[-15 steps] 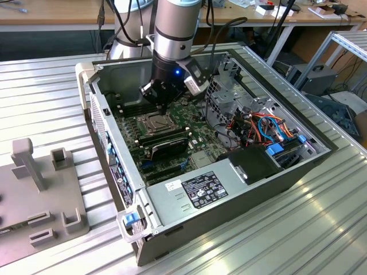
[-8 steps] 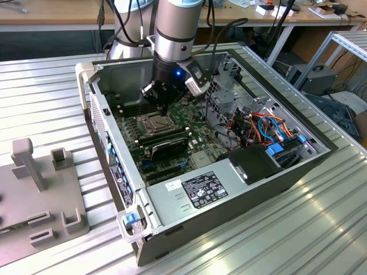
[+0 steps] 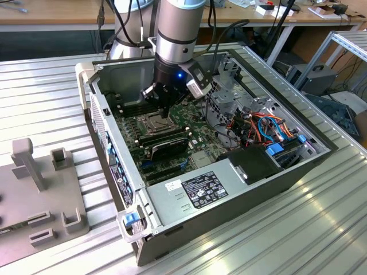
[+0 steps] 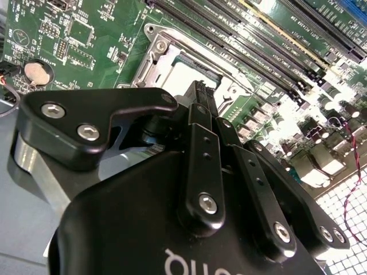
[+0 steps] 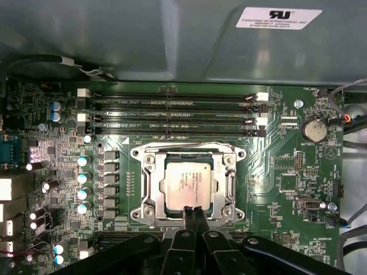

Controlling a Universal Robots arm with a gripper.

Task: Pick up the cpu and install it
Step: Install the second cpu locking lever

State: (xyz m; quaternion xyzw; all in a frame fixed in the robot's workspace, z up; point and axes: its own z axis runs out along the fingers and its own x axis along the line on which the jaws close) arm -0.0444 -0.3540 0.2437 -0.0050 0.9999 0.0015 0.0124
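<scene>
Cpu (image 5: 186, 184): lies flat in the motherboard (image 5: 287, 166) socket (image 5: 143, 189), frame open. Gripper (image 5: 193, 211): fingertips together, empty, apparently touching the chip's near edge. Press squarely; avoid skewing.

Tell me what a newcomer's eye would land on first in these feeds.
The arm reaching down into the open computer case in the exterior view, with the gripper low over the motherboard. Right at its shut fingertips in the first wrist view sits the cpu, lying flat inside the socket frame. A black expansion card lies just beside the socket in the exterior view.
</scene>
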